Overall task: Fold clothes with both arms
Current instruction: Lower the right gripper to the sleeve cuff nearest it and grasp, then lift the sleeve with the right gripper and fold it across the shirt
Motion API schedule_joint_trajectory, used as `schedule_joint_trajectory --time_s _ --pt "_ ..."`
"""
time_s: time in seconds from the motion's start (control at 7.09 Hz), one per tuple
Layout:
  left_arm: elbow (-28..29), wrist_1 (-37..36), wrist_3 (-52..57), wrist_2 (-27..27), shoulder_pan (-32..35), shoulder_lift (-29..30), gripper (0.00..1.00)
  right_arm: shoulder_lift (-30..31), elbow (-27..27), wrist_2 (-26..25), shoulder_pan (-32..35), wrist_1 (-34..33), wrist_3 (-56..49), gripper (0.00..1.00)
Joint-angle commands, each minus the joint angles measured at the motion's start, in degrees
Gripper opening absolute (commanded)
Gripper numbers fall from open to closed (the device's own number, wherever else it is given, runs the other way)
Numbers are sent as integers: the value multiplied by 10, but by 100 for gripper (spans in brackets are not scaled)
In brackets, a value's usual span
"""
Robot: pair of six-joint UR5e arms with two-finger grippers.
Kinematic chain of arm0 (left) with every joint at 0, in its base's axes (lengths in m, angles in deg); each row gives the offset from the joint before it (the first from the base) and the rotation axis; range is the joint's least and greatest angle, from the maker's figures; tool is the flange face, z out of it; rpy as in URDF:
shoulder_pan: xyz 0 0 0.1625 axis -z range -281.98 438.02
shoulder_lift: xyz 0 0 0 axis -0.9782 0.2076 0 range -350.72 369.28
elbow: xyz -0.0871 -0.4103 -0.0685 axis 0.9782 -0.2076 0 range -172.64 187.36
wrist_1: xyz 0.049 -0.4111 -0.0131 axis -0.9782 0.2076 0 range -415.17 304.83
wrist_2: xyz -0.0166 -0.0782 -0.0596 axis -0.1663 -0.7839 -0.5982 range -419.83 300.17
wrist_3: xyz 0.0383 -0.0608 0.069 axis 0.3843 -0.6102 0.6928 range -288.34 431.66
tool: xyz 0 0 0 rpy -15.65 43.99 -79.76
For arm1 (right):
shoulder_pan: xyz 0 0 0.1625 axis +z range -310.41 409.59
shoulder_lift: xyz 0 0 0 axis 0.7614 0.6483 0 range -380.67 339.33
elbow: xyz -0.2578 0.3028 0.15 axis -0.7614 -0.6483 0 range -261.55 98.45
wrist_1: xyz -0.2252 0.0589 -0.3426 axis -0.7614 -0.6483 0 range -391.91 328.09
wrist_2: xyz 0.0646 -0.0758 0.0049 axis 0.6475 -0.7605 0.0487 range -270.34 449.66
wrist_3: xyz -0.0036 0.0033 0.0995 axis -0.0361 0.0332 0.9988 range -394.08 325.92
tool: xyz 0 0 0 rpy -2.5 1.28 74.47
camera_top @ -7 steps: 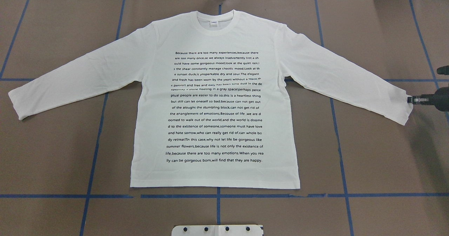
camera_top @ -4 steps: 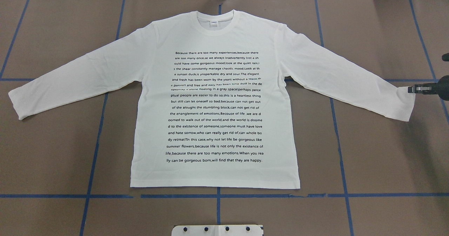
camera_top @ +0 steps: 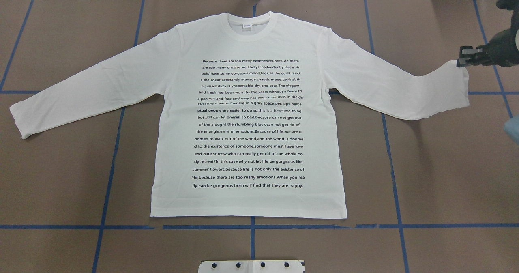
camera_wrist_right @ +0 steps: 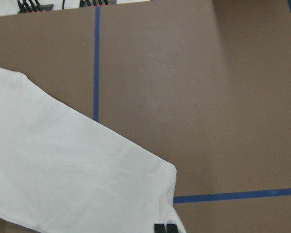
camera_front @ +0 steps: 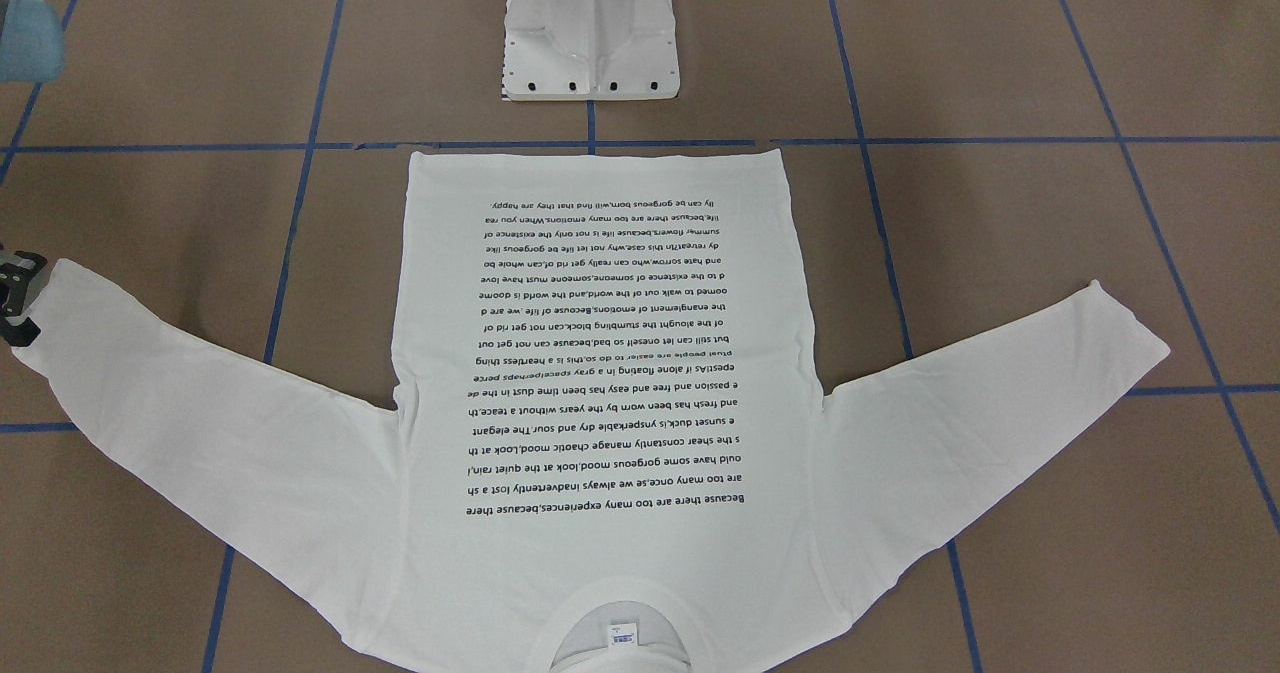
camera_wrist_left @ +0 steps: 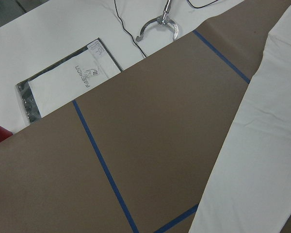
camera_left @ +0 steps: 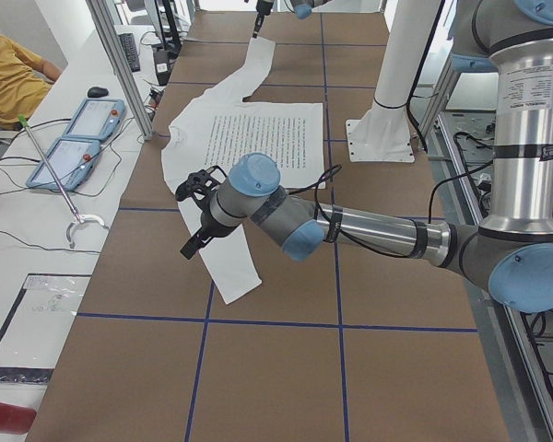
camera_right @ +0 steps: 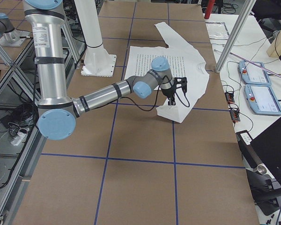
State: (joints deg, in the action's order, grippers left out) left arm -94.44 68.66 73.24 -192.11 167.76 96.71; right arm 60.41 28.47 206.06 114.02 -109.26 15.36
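Note:
The white long-sleeved shirt [camera_top: 251,115] lies flat on the brown table, printed text facing up and neckline at the far side. My right gripper [camera_top: 461,59] is shut on the cuff corner of the shirt's left sleeve [camera_top: 442,90]; that sleeve end is raised and bent toward the far edge. In the right wrist view its fingertips [camera_wrist_right: 165,228] pinch the fabric [camera_wrist_right: 77,170]. The same gripper [camera_front: 18,300] shows at the left edge of the front view. My left gripper [camera_left: 189,216] hovers over the other sleeve [camera_left: 226,267]; it is open.
The white pedestal base [camera_top: 251,266] stands at the table's near edge, behind the shirt's hem. Blue tape lines [camera_top: 389,151] grid the table. Two teach pendants [camera_left: 74,138] and a seated person [camera_left: 9,74] are beside the table on the far side.
My right gripper has carried the cuff toward the table's far side. The left sleeve end has risen and now bends upward from the elbow. The rest of the shirt has not moved.

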Motion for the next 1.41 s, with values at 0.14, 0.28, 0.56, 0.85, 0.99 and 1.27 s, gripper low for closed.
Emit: schedule_joint_trajectory --time_s 0.14,0.28,0.56,0.85,0.99,1.27 --pt "-1 0 1 0 0 -8 100 -255 3 -38 -33 -304 29 0" --pt "-1 0 1 0 0 -9 100 -320 -41 -48 -65 -303 84 0" --pt "2 0 1 0 0 -10 100 -456 -158 -96 -116 -301 137 0" --pt "5 0 0 0 0 -10 100 -579 -339 -170 -188 -212 223 0" --pt "8 0 0 0 0 -9 100 -597 -422 -217 -226 -106 260 0" --pt "11 0 0 0 0 -10 100 -638 -524 -276 -263 -59 291 0"
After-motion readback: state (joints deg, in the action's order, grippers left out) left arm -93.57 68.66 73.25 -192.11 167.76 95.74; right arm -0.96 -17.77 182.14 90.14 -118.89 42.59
